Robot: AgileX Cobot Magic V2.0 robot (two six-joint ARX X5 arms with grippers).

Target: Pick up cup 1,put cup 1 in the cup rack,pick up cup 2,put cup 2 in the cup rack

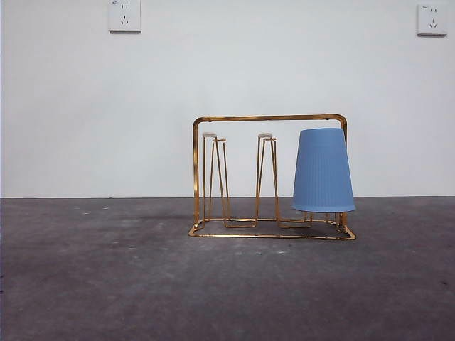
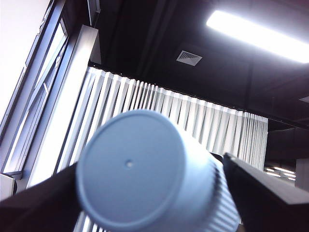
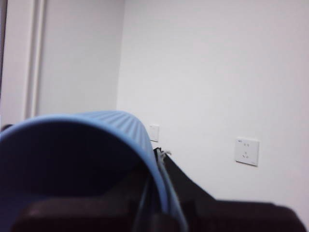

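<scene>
The gold wire cup rack [image 1: 270,177] stands on the dark table in the front view. A blue ribbed cup [image 1: 323,170] hangs upside down on its right prongs. Its left and middle pale-tipped prongs [image 1: 210,135] are bare. Neither arm shows in the front view. In the left wrist view my left gripper [image 2: 154,193] is closing on a light blue cup [image 2: 140,169] by its sides, flat bottom towards the ceiling. In the right wrist view my right gripper [image 3: 157,203] is shut on the wall of the same blue cup [image 3: 91,130], whose open mouth faces the camera.
A white wall with two sockets [image 1: 124,15] stands behind the table. The left wrist view shows curtains, a window and a ceiling light; the right wrist view shows a white wall with sockets [image 3: 246,151].
</scene>
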